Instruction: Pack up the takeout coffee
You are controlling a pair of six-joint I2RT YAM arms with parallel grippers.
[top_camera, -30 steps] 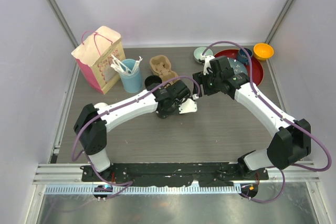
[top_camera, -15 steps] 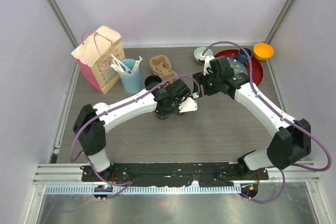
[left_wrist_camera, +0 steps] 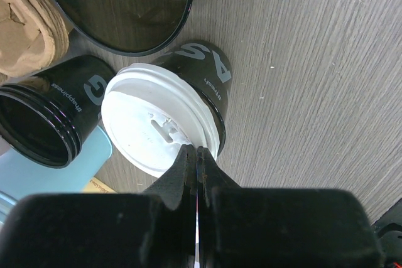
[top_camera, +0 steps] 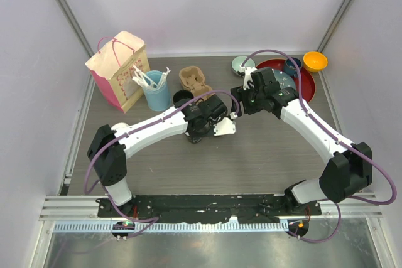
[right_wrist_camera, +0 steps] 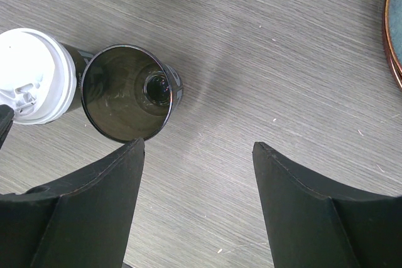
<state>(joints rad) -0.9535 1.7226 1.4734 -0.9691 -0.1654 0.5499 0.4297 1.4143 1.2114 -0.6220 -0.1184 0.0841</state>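
One black paper cup with a white sip lid (left_wrist_camera: 151,127) stands on the table; it also shows in the right wrist view (right_wrist_camera: 28,80) and is mostly hidden under my left gripper in the top view (top_camera: 225,128). My left gripper (left_wrist_camera: 193,150) is shut, its tips resting on the lid's near rim; in the top view it (top_camera: 217,125) sits over the cup. A second black cup (left_wrist_camera: 47,117) stands open without a lid just behind it. My right gripper (right_wrist_camera: 198,144) is open and empty over bare table, right of a dark glass.
A dark see-through glass (right_wrist_camera: 129,92) stands right beside the lidded cup. A brown pulp cup carrier (top_camera: 193,80), a light-blue utensil cup (top_camera: 156,89) and a pink gift bag (top_camera: 119,70) stand at the back left. A red plate (top_camera: 308,83), blue mug (top_camera: 293,65) and orange bowl (top_camera: 315,61) are at the back right.
The left arm has barely moved, its shut gripper staying at the lid. The right arm has not moved.
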